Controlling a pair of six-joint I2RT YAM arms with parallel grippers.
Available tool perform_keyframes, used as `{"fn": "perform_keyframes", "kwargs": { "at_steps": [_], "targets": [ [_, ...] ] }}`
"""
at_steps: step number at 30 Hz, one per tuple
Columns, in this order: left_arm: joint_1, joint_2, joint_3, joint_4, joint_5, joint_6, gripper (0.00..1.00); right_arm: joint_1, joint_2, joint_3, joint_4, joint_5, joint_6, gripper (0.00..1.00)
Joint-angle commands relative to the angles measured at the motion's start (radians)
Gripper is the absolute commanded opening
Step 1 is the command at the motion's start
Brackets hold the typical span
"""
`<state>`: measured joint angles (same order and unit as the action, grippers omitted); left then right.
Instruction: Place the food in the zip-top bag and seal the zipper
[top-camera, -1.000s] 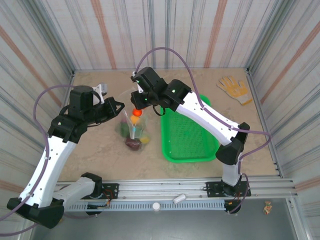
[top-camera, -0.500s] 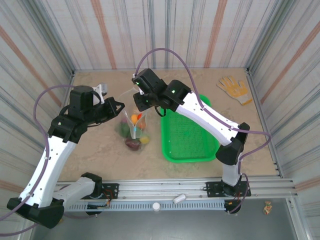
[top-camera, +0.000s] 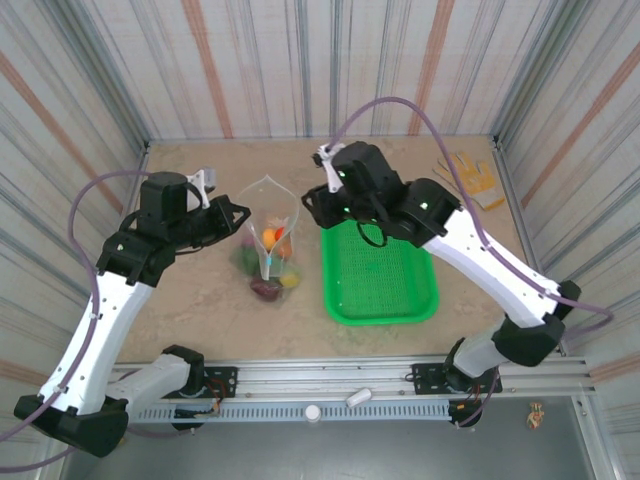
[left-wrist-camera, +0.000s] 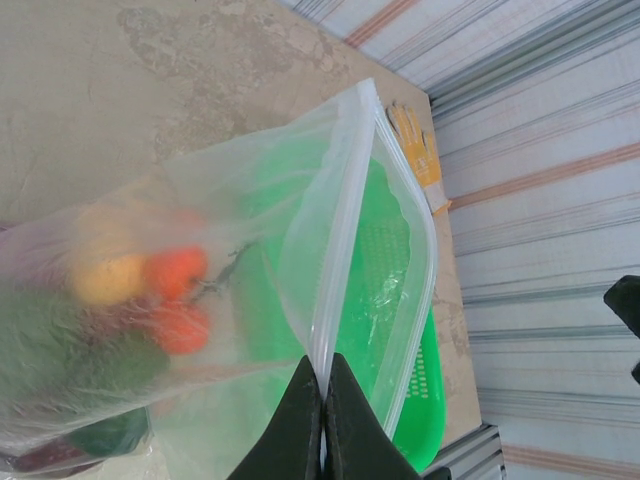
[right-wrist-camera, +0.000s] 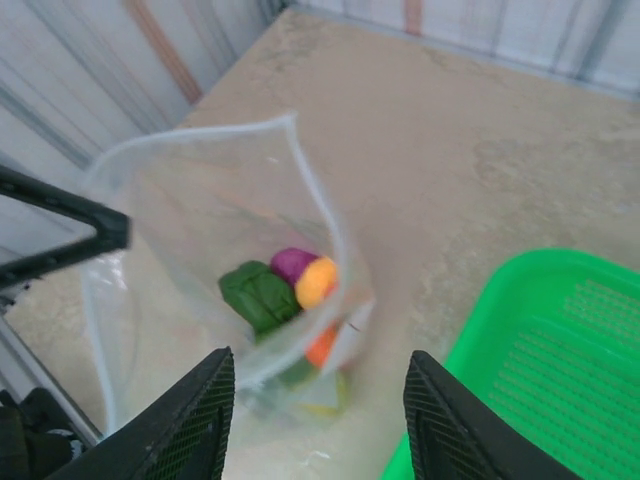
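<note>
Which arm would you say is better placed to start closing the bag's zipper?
Probably the right: right gripper hangs open and empty beside the zip-top bag, while the left gripper is shut on its zipper edge.

food (left-wrist-camera: 165, 275): foggy blobs behind the bag (left-wrist-camera: 240, 190) wall, kinds hard to tell
bag: lower left corner runs off the left wrist view
basket (right-wrist-camera: 560, 350): right side cut off at the right wrist view's edge
left hand (left-wrist-camera: 324, 375): fingers cut off at the bottom edge
</note>
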<state>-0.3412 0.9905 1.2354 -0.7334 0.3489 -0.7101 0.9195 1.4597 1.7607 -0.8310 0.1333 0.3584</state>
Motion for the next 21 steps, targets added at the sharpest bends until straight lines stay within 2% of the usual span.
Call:
{"fn": "perform_keyframes", "kwargs": {
  "at_steps": [1, 4, 8, 15, 17, 20, 21],
  "targets": [
    [0.004, -0.012, -0.007, 0.015, 0.033, 0.022, 0.0, -0.052, -0.054, -0.155, 0.002, -0.014, 0.058, 0.46],
    [0.004, 0.001, -0.007, 0.029, 0.073, 0.038, 0.0, -0.063, -0.081, -0.243, 0.009, -0.087, 0.062, 0.47],
    [0.001, 0.03, 0.006, 0.034, 0.122, 0.069, 0.0, -0.06, -0.088, -0.282, 0.002, -0.103, 0.027, 0.5],
    [-0.037, 0.099, 0.039, 0.032, 0.28, 0.159, 0.02, -0.068, -0.097, -0.259, 0.043, -0.299, -0.225, 0.59],
    [-0.051, 0.115, 0.044, 0.032, 0.302, 0.176, 0.04, -0.03, -0.095, -0.279, 0.054, -0.262, -0.389, 0.59],
    [-0.069, 0.139, 0.048, 0.031, 0.316, 0.192, 0.06, 0.118, -0.158, -0.384, 0.151, -0.082, -0.824, 0.62],
    [-0.073, 0.148, 0.05, 0.03, 0.322, 0.195, 0.06, 0.142, -0.181, -0.423, 0.198, -0.063, -0.947, 0.62]
  ]
}}
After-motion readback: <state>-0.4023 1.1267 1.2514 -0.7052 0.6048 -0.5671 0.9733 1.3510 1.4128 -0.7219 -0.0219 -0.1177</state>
